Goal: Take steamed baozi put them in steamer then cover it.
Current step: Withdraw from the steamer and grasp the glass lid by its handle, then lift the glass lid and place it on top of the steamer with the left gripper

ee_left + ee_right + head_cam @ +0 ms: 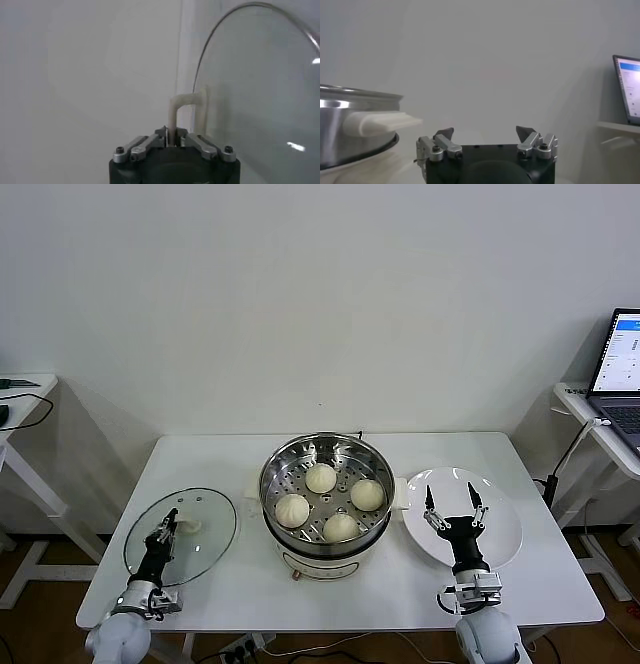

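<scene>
Several cream-white steamed baozi (321,477) sit on the perforated tray inside the shiny steel steamer (290,456) at the table's middle. A round clear glass lid (205,539) lies flat on the table to the steamer's left. My left gripper (168,525) is over it, shut on the lid's cream handle (176,107); in the left wrist view the jaws pinch the handle's bar. My right gripper (456,511) hangs open above the empty white plate (505,529), with nothing between its fingers. The steamer's rim and cream side handle (377,123) show in the right wrist view.
The white table (200,459) holds lid, steamer and plate in a row. A side table with an open laptop (622,369) stands at the far right. Another white table with cables (20,399) stands at the far left.
</scene>
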